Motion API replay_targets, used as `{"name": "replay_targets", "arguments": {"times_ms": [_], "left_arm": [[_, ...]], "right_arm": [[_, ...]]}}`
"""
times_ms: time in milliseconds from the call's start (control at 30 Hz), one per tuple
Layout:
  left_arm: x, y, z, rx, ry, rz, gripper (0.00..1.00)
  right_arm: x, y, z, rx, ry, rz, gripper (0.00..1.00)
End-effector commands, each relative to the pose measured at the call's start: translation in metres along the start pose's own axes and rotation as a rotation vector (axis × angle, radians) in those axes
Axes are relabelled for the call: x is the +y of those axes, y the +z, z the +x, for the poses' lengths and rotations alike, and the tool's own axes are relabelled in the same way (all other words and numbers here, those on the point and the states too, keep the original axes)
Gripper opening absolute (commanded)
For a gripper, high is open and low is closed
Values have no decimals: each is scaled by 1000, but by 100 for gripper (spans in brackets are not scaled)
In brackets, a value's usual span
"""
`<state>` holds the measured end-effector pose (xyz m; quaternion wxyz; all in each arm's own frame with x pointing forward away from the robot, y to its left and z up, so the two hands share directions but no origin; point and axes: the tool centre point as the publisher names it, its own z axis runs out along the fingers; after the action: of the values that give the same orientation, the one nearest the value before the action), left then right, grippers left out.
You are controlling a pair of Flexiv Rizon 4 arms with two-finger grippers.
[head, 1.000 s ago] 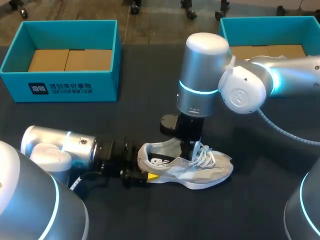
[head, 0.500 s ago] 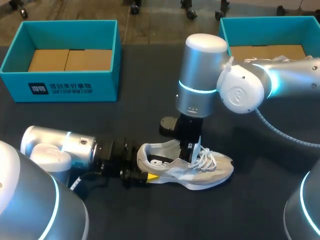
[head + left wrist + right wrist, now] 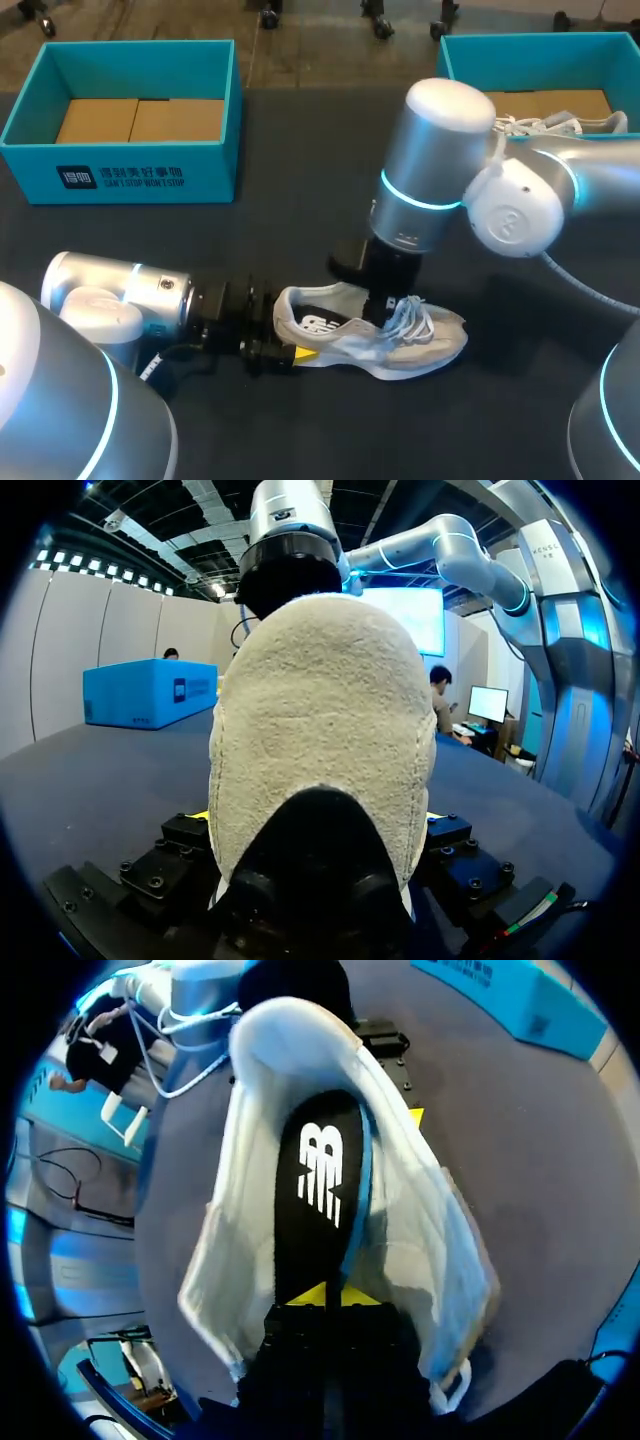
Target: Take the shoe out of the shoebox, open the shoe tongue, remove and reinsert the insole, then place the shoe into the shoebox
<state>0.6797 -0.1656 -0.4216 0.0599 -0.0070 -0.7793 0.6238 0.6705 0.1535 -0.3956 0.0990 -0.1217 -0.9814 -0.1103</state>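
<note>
On the dark table (image 3: 300, 240), well apart from the two teal shoeboxes, one at the far left (image 3: 120, 180) and one at the far right (image 3: 470, 48), the shoe (image 3: 420, 345) is set on its sole. Its heel is clamped from both sides by the left gripper (image 3: 318, 820), evidently to steady it. The black insole (image 3: 315, 1190) is pinched on edge between the near-closed tips of the right gripper (image 3: 326, 1298), which stands in the shoe's opening. This is judged to be the insole step.
</note>
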Motion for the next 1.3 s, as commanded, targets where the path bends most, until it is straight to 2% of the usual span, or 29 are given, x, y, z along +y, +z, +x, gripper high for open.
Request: {"name": "replay_targets", "arguments": {"times_ms": [33,300,467,967,1133,1300], "left_arm": [[4,2,-3,-1,-1,0,0],[4,2,-3,-1,-1,0,0],[4,2,-3,-1,-1,0,0],[4,2,-3,-1,-1,0,0],[4,2,-3,-1,-1,0,0],[4,2,-3,-1,-1,0,0]], "right_arm": [[-18,-16,2,-19,-19,-102,0],[-19,-28,-6,-33,-73,-176,0],[-13,-33,-6,-36,-119,-180,0],[28,-46,-13,21,-228,-62,0],[31,-48,-13,39,-263,-70,0],[37,-48,-15,124,-333,-45,0]]}}
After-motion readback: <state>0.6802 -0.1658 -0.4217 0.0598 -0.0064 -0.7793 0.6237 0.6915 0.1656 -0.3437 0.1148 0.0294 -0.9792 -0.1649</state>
